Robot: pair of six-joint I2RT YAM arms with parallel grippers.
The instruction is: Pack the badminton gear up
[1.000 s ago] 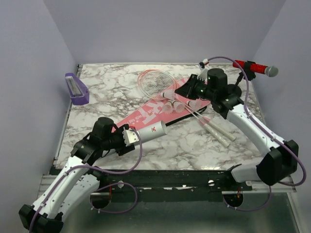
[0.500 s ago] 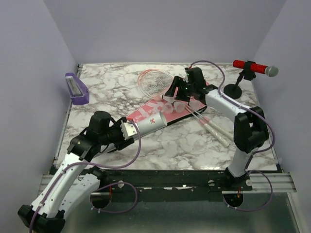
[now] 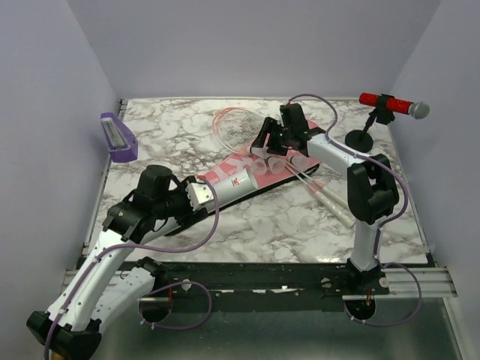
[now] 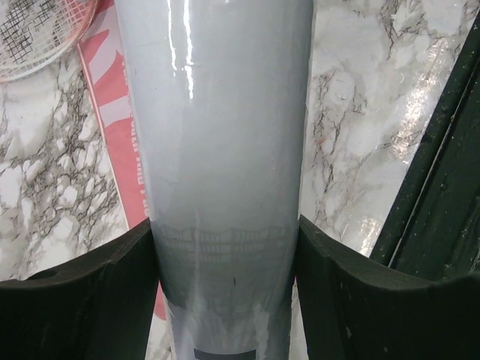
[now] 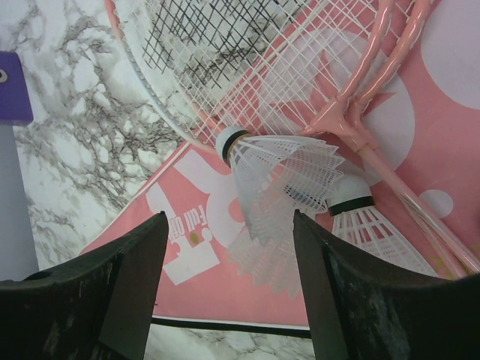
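Moved toward 9 o'clock, the right gripper (image 5: 229,217) is spread over the fragile shuttlecock (image 5: 281,180), best gripped at its cork; the tube (image 4: 225,135) is clamped in the left gripper (image 4: 225,225).

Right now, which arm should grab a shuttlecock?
Right. The right gripper is open, and in its wrist view its fingers frame a shuttlecock lying on the pink bag. The left gripper is shut on the white tube, farther from the shuttlecocks.
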